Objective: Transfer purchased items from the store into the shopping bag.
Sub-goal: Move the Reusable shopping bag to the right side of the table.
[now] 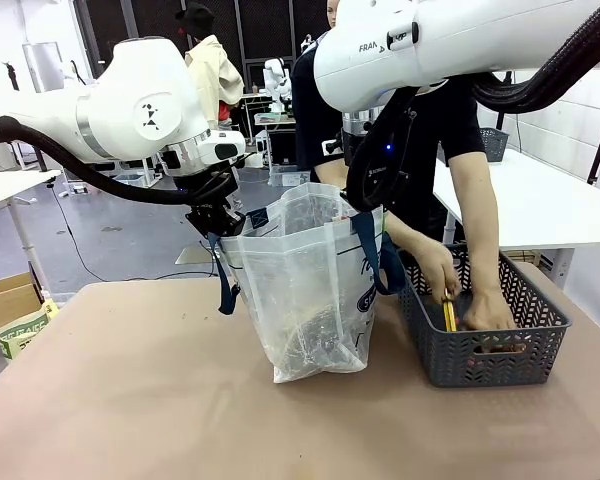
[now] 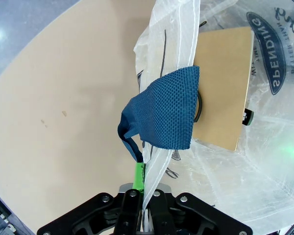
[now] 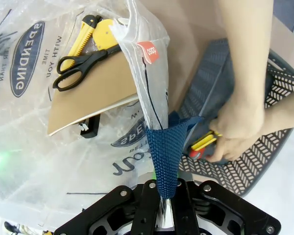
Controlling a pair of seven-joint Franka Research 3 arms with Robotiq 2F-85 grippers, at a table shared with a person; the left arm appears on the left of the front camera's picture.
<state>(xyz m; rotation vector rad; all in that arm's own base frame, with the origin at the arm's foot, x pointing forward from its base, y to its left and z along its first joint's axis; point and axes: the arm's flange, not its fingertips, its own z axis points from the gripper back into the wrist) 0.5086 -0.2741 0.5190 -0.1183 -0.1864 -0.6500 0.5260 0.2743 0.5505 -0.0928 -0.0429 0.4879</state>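
Nearby, person's hands inside store beside shopping bag

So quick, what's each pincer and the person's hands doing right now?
Left pincer: closed on the shopping bag's edge.
Right pincer: closed on the bag's navy strap.
Person's hands: in the basket, one gripping something yellow.

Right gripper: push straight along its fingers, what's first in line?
The shopping bag: right gripper pinches its navy strap, with the wall fold rising straight ahead. Depth beyond is unclear.
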